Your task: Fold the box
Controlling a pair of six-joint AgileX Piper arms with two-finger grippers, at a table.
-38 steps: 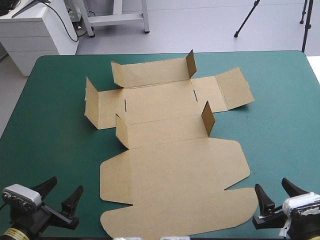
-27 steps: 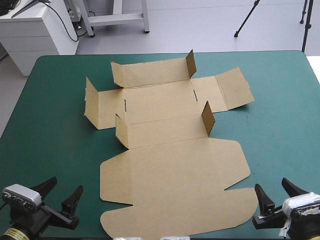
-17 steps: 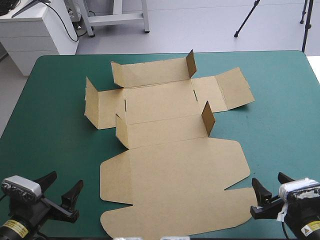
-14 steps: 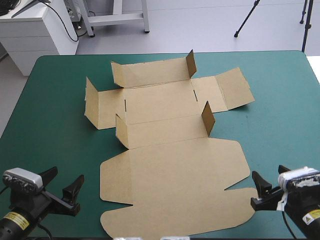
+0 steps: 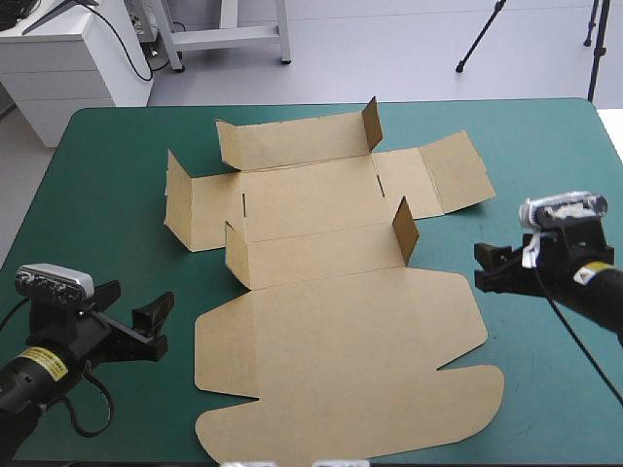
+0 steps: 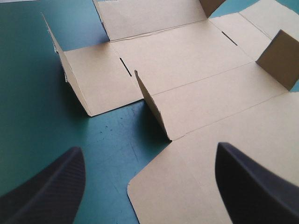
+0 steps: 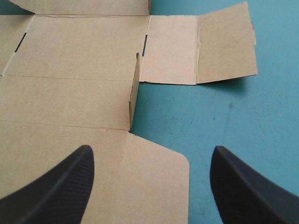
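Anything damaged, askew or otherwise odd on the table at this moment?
Nothing stands out. The brown cut-board box lies spread on the teal-green table cover, a few small flaps standing up, no tear visible. The black-finned left gripper and right gripper are open; neither holds the board.

The box (image 5: 341,341) is a cut sheet of brown board, spread open across the middle of the table (image 5: 117,156). Its big round-cornered lid panel lies flat toward 6 o'clock. The two long walls toward 12 lie about flat (each with a small tab standing upright at its 3 o'clock end). The 9 o'clock end flap stands up; the 3 o'clock flap lies almost flat.
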